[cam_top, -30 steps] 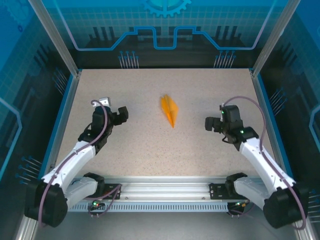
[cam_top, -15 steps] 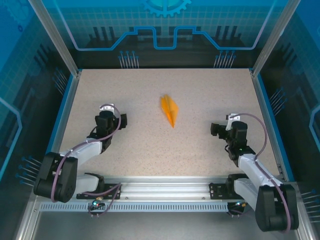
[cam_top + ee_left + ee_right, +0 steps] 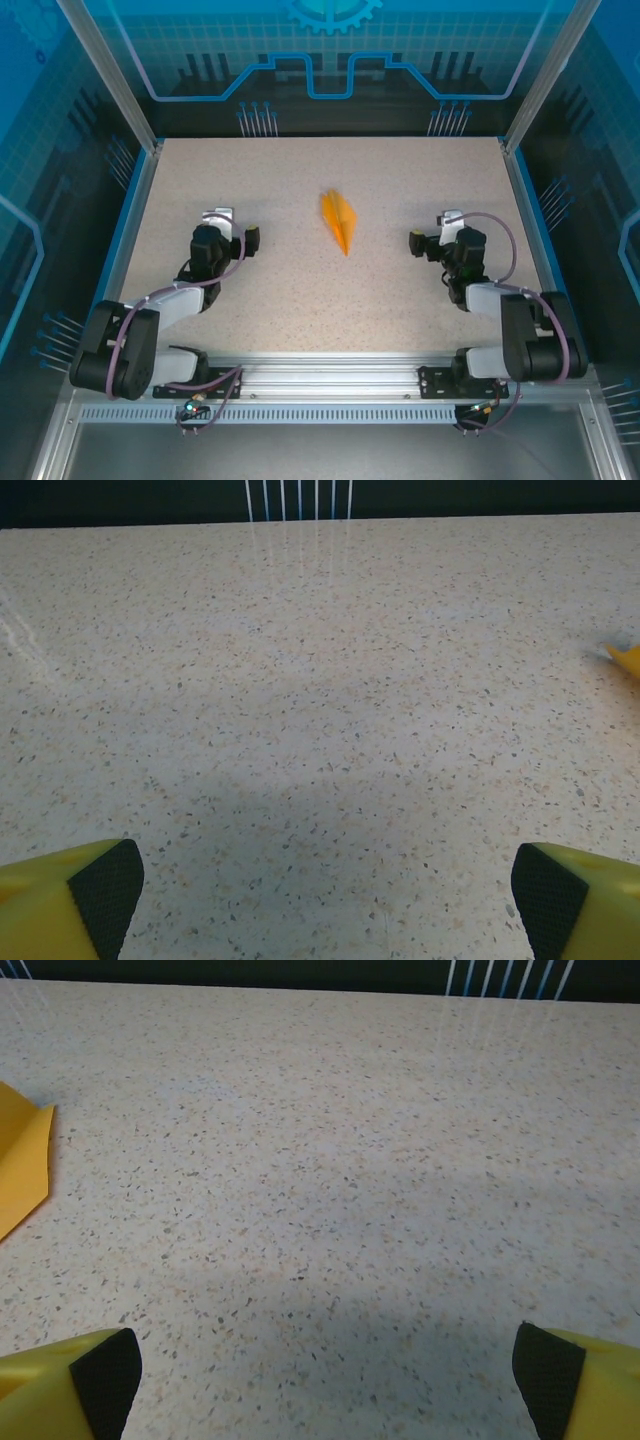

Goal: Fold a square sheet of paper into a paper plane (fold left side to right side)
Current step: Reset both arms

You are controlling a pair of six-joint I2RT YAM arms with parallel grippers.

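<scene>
Gaping, left fingers [image 3: 105, 892] and right fingers [image 3: 105, 1375] hold nothing.

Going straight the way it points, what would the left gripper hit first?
Nothing close: the left gripper faces bare table, free to the dark back wall. The paper plane lies off to its right. If it tilts down, the table comes first.
</scene>
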